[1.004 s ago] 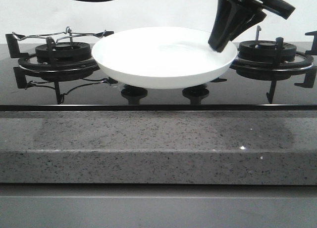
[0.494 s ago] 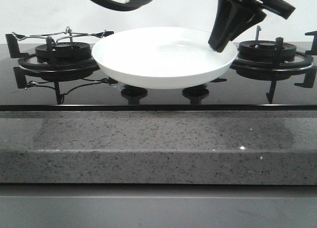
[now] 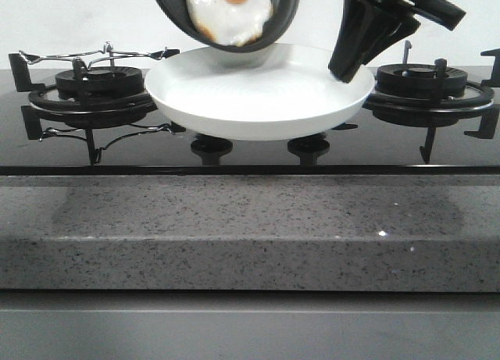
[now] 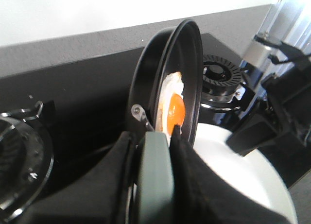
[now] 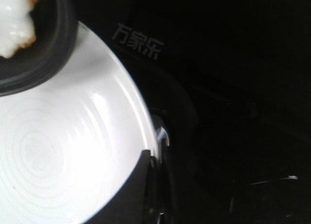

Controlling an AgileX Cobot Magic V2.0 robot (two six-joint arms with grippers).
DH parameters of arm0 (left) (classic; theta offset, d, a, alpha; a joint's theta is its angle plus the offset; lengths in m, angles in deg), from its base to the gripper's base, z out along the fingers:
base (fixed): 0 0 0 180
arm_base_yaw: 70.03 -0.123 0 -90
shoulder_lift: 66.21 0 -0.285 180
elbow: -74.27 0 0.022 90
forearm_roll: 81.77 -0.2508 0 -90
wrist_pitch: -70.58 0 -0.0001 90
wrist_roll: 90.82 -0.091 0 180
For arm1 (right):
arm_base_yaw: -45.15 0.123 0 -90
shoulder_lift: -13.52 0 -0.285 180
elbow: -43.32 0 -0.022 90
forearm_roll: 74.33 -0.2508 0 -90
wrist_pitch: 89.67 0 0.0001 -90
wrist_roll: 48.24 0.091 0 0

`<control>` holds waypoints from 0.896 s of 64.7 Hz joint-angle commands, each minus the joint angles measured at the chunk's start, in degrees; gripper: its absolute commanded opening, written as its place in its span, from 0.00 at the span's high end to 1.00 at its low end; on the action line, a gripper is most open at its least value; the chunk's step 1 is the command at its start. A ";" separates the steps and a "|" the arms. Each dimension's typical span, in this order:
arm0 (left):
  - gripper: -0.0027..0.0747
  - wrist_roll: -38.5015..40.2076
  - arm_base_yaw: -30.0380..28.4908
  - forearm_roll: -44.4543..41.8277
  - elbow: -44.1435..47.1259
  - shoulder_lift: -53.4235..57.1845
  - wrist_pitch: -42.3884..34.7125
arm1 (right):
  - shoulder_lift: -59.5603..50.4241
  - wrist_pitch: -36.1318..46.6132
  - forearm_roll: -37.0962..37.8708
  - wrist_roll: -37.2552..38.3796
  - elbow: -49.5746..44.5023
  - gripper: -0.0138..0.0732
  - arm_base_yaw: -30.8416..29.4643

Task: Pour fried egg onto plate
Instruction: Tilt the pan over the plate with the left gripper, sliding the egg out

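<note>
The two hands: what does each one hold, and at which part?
The left hand holds the frying pan by its grey-green handle. The right hand grips the plate at its rim, on the right side.

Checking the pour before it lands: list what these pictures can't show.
- Front view: the pan top and the egg top are cut off by the frame edge.
- Left wrist view: left gripper finger bases run off the frame.
- Right wrist view: right gripper is dark; its grip on the plate is unclear.

Black hob (image 3: 258, 153) w/ burners (image 3: 98, 90); plate (image 3: 258, 110)
</note>
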 commanded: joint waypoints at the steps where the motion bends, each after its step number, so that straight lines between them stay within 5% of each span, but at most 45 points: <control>1: 0.99 -0.10 3.60 -3.99 -0.28 3.20 -10.88 | -3.13 1.42 -2.18 -0.48 1.25 0.91 -0.01; 16: 0.99 -0.10 9.08 -10.51 4.47 6.58 -20.16 | -3.13 1.42 -2.18 -0.48 1.25 0.91 -0.01; 34: 0.99 -0.10 9.59 -12.32 7.53 8.68 -21.65 | -3.13 1.42 -2.18 -0.48 1.25 0.91 -0.01; 58: 0.99 0.21 7.37 -1.72 7.53 8.68 -24.67 | -3.13 1.42 -2.18 -0.48 1.25 0.91 -0.01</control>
